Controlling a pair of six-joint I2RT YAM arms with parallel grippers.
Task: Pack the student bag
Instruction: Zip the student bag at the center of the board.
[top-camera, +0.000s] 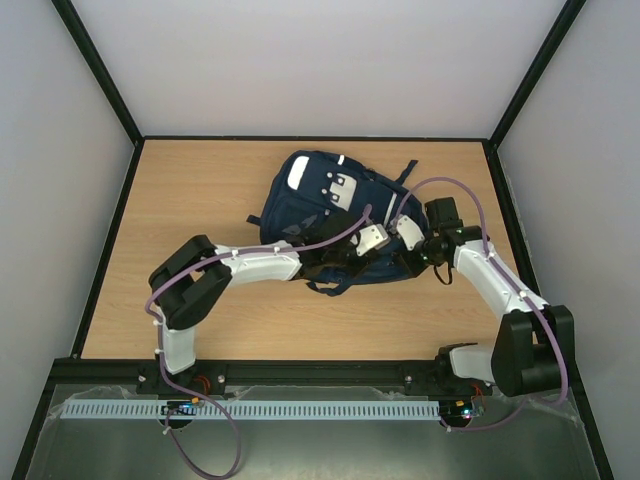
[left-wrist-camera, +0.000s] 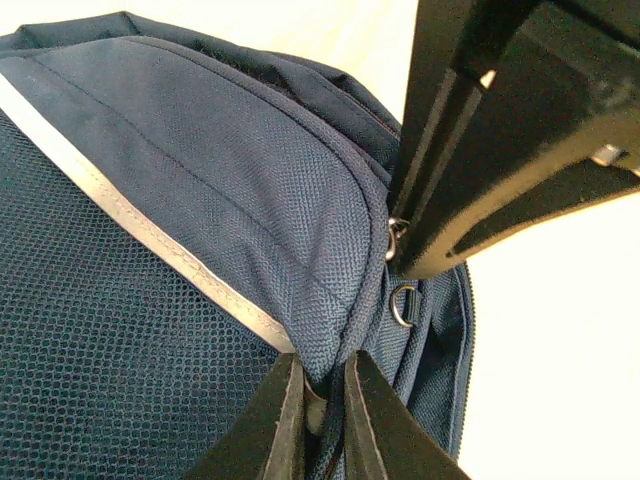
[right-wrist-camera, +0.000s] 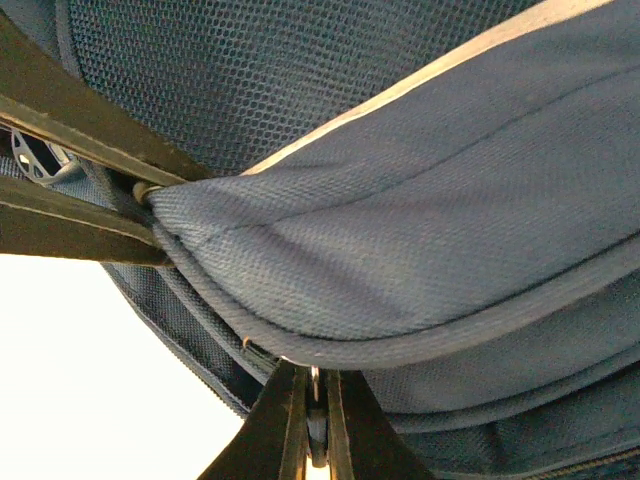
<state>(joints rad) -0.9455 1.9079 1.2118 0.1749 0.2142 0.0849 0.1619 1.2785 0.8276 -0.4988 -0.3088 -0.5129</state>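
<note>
On the desk (top-camera: 200, 190), toward the back and a bit right of the middle, lies the student bag (top-camera: 320, 195). It is big and dark blue and lies front side up, turned at a slant. Both arms reach to its near right edge, and the two tools are very close to each other there.

The left tool (left-wrist-camera: 322, 378) is pressed together on a fold of the blue cloth at the rim of a pocket. The cloth stands up in a ridge between its fingers. A white stripe (left-wrist-camera: 150, 235) runs across the bag beside that fold, with blue netting on the other side of it.

The right tool (right-wrist-camera: 315, 385) is squeezed together too. It pinches a small zip pull (left-wrist-camera: 394, 232) at the bag's edge, just beside the fold the left tool holds. A little metal ring (left-wrist-camera: 403, 304) hangs on the zip line just beside it. Past the bag's edge only the pale desk shows.
</note>
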